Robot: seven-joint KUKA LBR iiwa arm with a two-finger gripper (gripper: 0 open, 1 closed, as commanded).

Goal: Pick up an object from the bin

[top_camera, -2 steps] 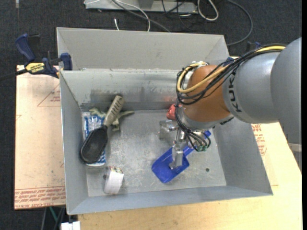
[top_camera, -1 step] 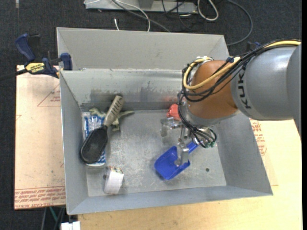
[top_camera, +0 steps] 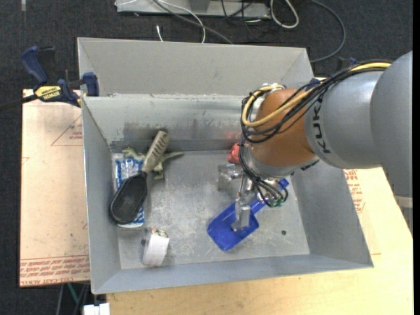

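1. A flat blue plastic piece [top_camera: 222, 233], rounded at its near end, lies on the floor of the grey metal bin [top_camera: 197, 271], right of middle and toward the front wall.
2. The tool [top_camera: 241, 222] is down right on top of it, touching or all but touching its upper part. Open or closed? I cannot tell from here.
3. My read: this is the grasp step, and the lift is not yet made. The next move calls for a firm hold on the blue piece, then a straight rise. Flat and thin, it could slip or tip out.
4. Close around it there is bare floor and nothing crowding. A small red thing [top_camera: 234, 153] sits behind the wrist, by the back wall.
5. Well apart on the left, a black oval brush-like thing [top_camera: 128, 199] with a beige ridged handle lies on a blue-and-white packet [top_camera: 122, 170]. A white roll [top_camera: 155, 248] lies near the front left corner. None of these stands in the way.
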